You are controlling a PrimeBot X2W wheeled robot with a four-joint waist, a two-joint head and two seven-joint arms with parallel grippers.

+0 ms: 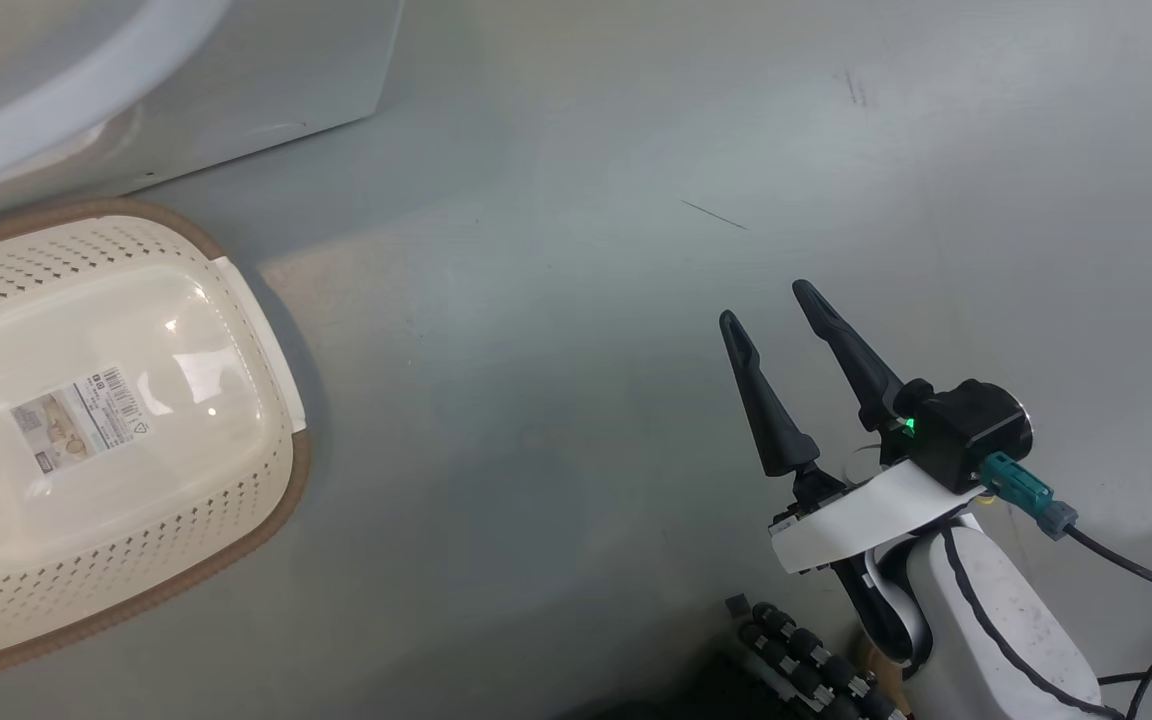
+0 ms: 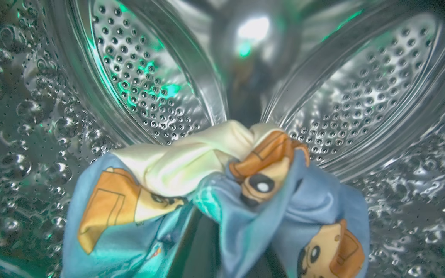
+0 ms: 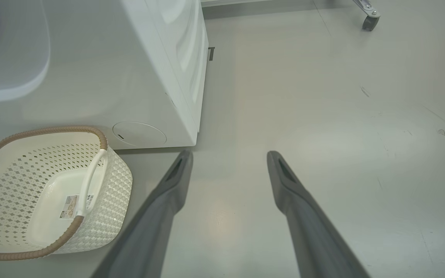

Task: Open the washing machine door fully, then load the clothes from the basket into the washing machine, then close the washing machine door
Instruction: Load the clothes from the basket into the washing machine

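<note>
In the left wrist view I look into the washing machine's steel perforated drum (image 2: 141, 77). The clothes (image 2: 245, 200), light blue with cartoon figures plus a cream piece, are bunched over my left gripper, which is shut on them. Just a bit of its dark fingers (image 2: 193, 247) shows under the fabric. The cream basket (image 1: 276, 520) stands empty on the floor in front of the white washing machine (image 3: 160, 77), a barcode sticker on its base. A pale rounded rim (image 3: 14, 69) juts from the machine's front; I cannot tell whether it is the door. My right gripper (image 1: 766, 305) hovers open over bare floor, right of the basket.
The grey floor (image 1: 576, 300) stretches right of the machine and basket. A caster wheel (image 3: 370, 21) stands far off at the back. Cables (image 1: 1136, 570) trail from my right wrist at the lower right.
</note>
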